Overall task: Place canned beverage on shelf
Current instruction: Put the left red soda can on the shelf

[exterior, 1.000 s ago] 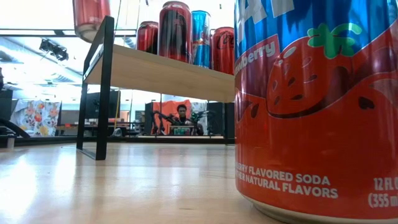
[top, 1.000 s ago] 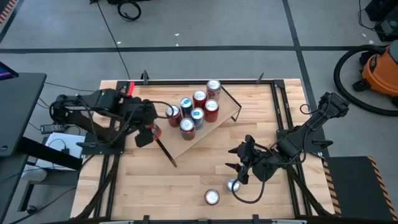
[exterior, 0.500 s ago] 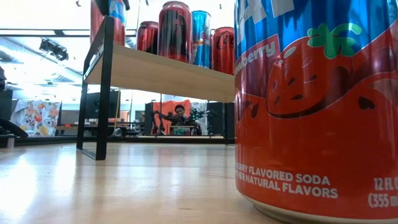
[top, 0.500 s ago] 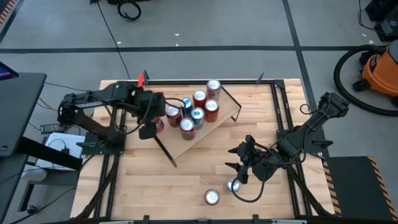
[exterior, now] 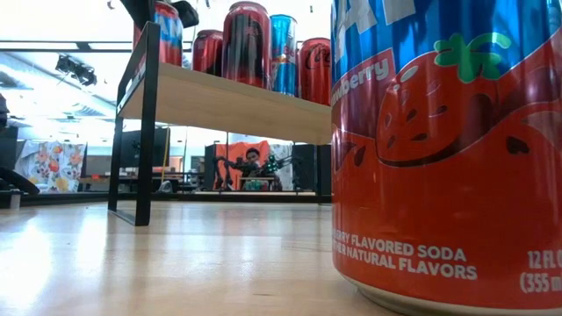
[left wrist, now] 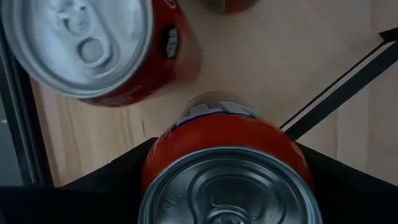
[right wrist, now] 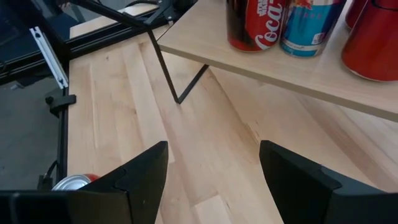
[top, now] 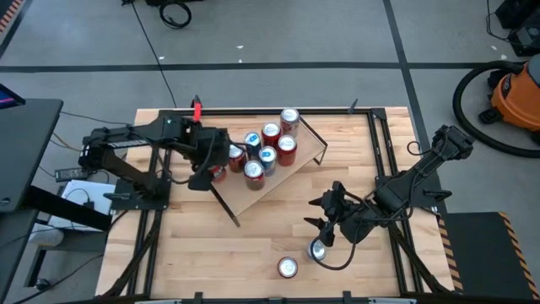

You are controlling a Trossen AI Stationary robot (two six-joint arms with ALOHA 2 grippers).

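the held can (left wrist: pixel 229 163) is red with a blue-and-white band under its shoulder and a plain silver top, upright in the left wrist view, with dark fingers (left wrist: pixel 127 171) pressed against both its sides. in the high view the left gripper (top: pixel 208 166) holds it at the left end of the shelf (top: pixel 295 167), a long light-wood board on thin black wire legs lying at a slant across the far half of the table (top: pixel 253 253); the low view shows the can at that end of the board, though it cannot be told whether it touches the wood. just beside it on the shelf stands a red cola can (left wrist: pixel 93 46) (pull-tab top facing the wrist camera), and further along the board a cluster of red and blue cans (top: pixel 268 148) stands upright.

the right gripper (top: pixel 325 221) hovers over the table's near right part, well apart from the shelf, its jaws spread wide and empty. two more cans stand near it on the table, one just beside its fingers (top: pixel 317 250) and one closer to the front edge (top: pixel 288 268). a strawberry soda can (exterior: pixel 448 149) fills the right of the low view.
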